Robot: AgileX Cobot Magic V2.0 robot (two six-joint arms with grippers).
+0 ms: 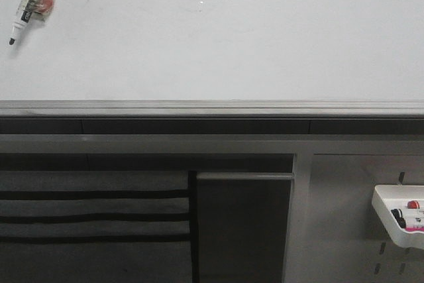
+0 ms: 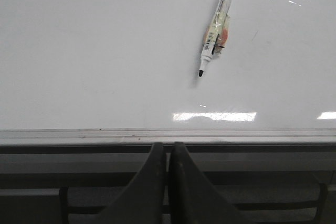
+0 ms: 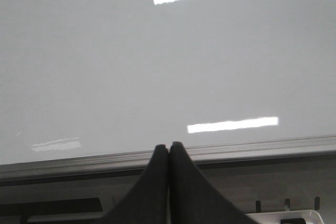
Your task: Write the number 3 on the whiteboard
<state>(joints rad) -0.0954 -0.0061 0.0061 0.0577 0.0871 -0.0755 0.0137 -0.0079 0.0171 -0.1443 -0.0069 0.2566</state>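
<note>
Front view first: the whiteboard point(image 1: 218, 38) fills the top half of the frame, glossy and bare, with no black strokes of a number 3 anywhere I can make out (only faint grey smudges near the glare at top centre). A marker point(image 1: 30, 1) lies uncapped on the board at the upper left, tip pointing down-left, and no arm shows in this view at all. The grey edge rail point(image 1: 212, 107) runs straight across the middle, and at the lower right a small white tray point(image 1: 397, 217) holds spare markers. Over to the left wrist view: the left gripper point(image 2: 168, 153) sits at bottom centre with its fingers pressed together, holding nothing, on the near side of the rail, while the marker point(image 2: 216, 27) lies well apart from it at upper centre-right. Right wrist view now: the right gripper point(image 3: 168, 153) is likewise closed and empty at bottom centre, facing blank board, with the tray corner just peeking in at bottom right. So my read is that writing has not begun; the marker must be picked up first, and nothing stands between the left gripper and it but the rail.
</note>
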